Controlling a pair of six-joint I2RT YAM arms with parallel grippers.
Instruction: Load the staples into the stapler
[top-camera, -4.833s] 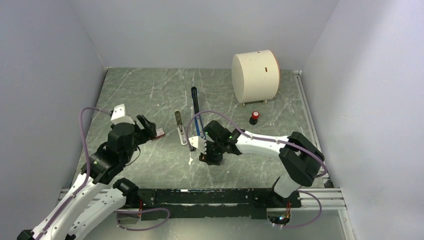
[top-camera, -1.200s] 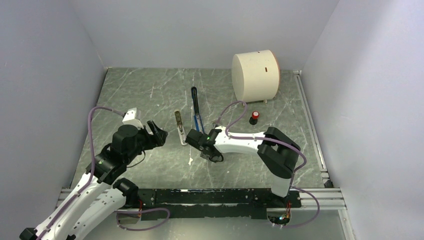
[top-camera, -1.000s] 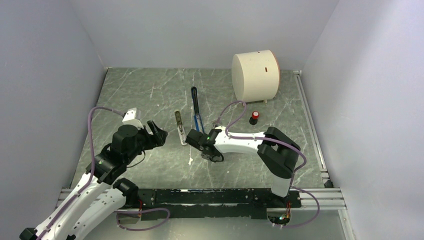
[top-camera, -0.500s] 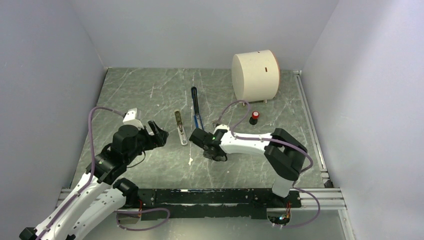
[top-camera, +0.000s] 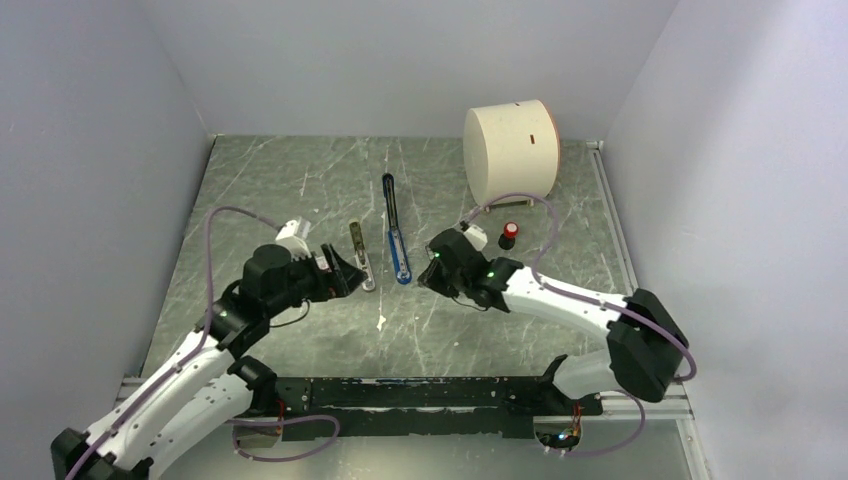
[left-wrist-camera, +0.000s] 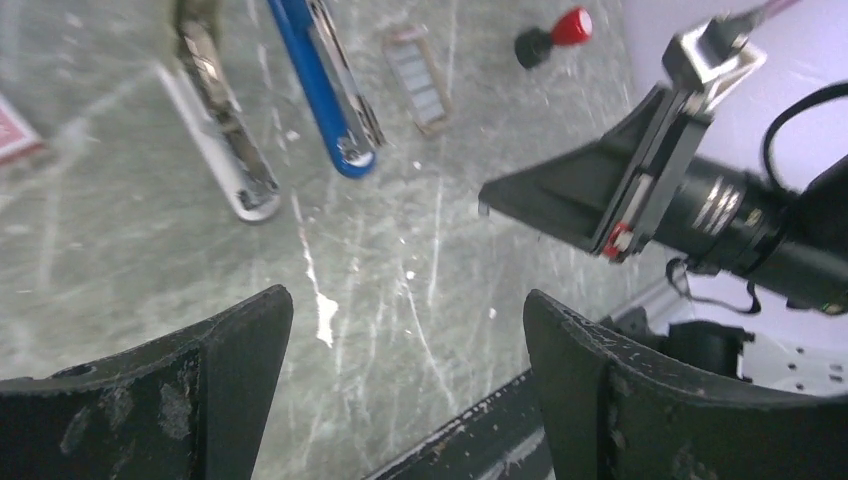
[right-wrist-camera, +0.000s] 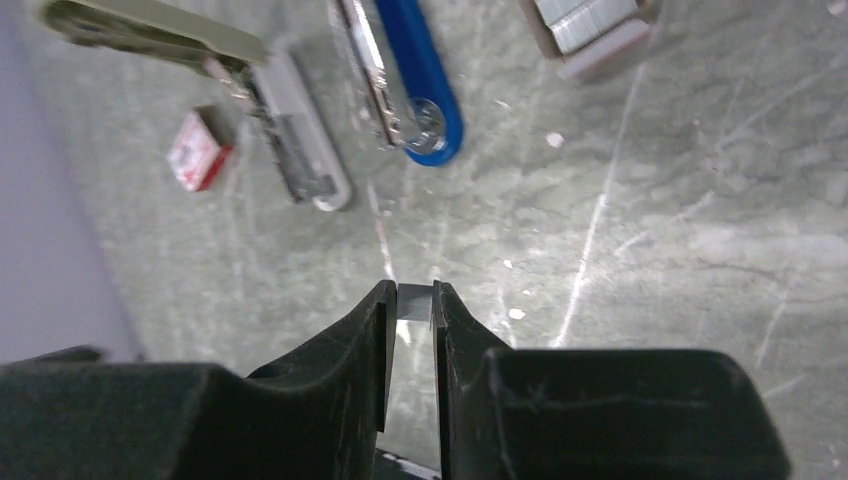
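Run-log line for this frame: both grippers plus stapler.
left gripper: open, empty | right gripper: shut on staple strip, short of stapler | stapler: lying flat, arm opened out

A small silvery staple strip (right-wrist-camera: 414, 303) is pinched between the fingertips of the right end effector (right-wrist-camera: 410, 296) over the marbled desk (right-wrist-camera: 650, 220). Farther off, the rounded end of the blue stapler (right-wrist-camera: 428, 85) is seen, its metal channel exposed. A pale grey strip (right-wrist-camera: 300, 150) and a small red box (right-wrist-camera: 200, 150) lie to its left, a staple tray (right-wrist-camera: 612, 55) to its right.
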